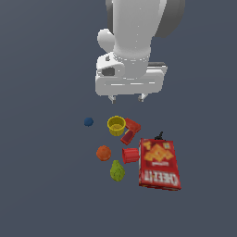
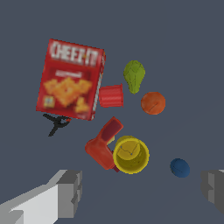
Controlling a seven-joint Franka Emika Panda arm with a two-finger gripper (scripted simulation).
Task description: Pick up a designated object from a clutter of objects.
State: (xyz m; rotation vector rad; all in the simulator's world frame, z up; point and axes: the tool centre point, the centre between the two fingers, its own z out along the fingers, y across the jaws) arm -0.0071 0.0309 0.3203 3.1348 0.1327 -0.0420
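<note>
The designated object is a small yellow-green pear-shaped fruit point(image 1: 117, 171) point(image 2: 134, 75) lying at the near edge of the clutter of objects, beside the orange ball point(image 1: 103, 152) point(image 2: 153, 103) and a red ribbed cup on its side. My gripper point(image 1: 127, 97) point(image 2: 142, 192) hangs open well above the floor, over the far side of the clutter and roughly above the yellow cup point(image 1: 116, 125) point(image 2: 131, 155). Its two fingers point(image 2: 70, 192) stand wide apart with nothing between them. The fruit is apart from the gripper.
A red Cheez-It box point(image 1: 159, 163) point(image 2: 70, 78) lies flat at the exterior view's right of the fruit. A red drill-shaped object lies against the yellow cup. A tiny blue ball point(image 1: 88, 121) point(image 2: 180, 168) and a small black clip-like item point(image 1: 159, 135) point(image 2: 56, 123) lie nearby.
</note>
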